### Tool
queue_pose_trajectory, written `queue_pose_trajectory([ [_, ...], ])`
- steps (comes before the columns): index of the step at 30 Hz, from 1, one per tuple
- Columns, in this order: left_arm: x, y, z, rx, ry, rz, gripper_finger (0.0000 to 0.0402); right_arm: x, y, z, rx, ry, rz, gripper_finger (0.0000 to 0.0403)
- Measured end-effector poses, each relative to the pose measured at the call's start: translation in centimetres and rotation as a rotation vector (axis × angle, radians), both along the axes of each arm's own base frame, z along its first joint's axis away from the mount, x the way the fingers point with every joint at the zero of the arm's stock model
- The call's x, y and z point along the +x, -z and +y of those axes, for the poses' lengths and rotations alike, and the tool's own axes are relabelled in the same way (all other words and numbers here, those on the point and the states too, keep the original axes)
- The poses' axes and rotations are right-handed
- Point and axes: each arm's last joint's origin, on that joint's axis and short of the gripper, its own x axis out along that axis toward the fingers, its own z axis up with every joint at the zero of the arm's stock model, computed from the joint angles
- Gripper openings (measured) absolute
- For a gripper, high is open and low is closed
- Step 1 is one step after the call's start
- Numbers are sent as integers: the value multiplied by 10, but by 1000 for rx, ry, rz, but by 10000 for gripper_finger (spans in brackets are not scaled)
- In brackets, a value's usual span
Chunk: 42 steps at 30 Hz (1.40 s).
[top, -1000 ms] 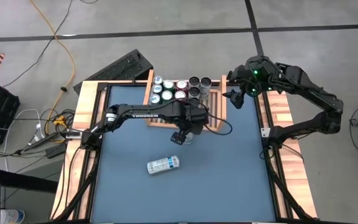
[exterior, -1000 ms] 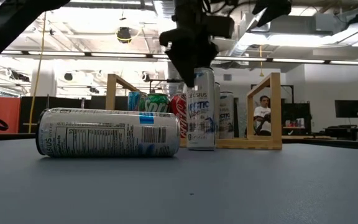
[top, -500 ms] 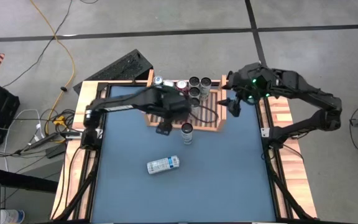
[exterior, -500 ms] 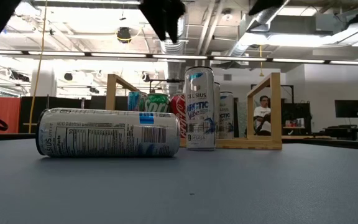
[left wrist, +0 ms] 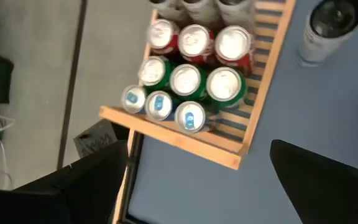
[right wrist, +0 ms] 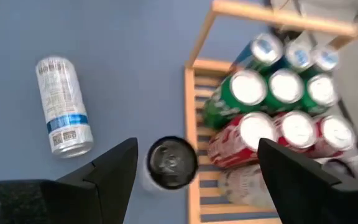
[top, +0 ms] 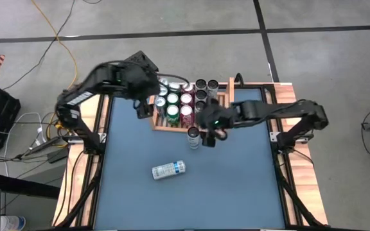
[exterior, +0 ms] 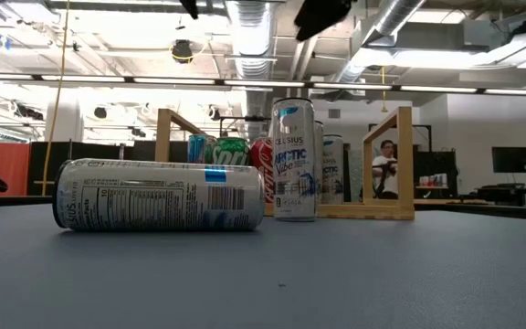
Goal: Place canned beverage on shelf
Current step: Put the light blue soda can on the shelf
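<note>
The shelf (top: 188, 106) already held many cans; one upright can (top: 193, 136) stood just outside it, another can (top: 168, 170) lay on the counter (top: 236, 186). Right gripper (top: 209, 136) hovered beside the upright can, left gripper (top: 141, 110) over the shelf's end, both jaws spread, empty.

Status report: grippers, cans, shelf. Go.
Right gripper open, above upright can just outside shelf. Left gripper open, empty, at shelf's left end. Second can lies on its side on the table.
</note>
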Motion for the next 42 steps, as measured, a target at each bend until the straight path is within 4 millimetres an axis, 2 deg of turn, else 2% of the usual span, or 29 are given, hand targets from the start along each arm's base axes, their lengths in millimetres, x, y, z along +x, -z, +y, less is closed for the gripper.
queue_pose_trajectory([
  [7,-30,-19,-4,-12,-50,-105,380,23,26,12,25,-1,51,320],
  [13,-39,-25,-7,-17,-56,-136,380,33,35,7,66,27,41,320],
  [16,-40,-25,-7,-12,-56,-136,380,18,35,2,84,53,18,320],
  [20,-38,-25,-5,24,-46,-119,380,-22,33,-3,97,69,-75,320],
  [23,-37,-26,-4,70,-58,-119,380,-34,34,-4,89,49,-170,320],
  [27,-38,-26,-2,104,-88,-114,380,-26,48,-3,70,28,-147,320],
  [30,-38,-26,-2,109,-105,-115,380,-20,51,-11,68,14,-151,320],
  [37,-38,-26,-1,108,-114,-116,380,5,76,-29,121,-15,-117,320],
  [42,-39,-26,-1,107,-114,-109,380,17,92,-28,140,-23,-100,320],
])
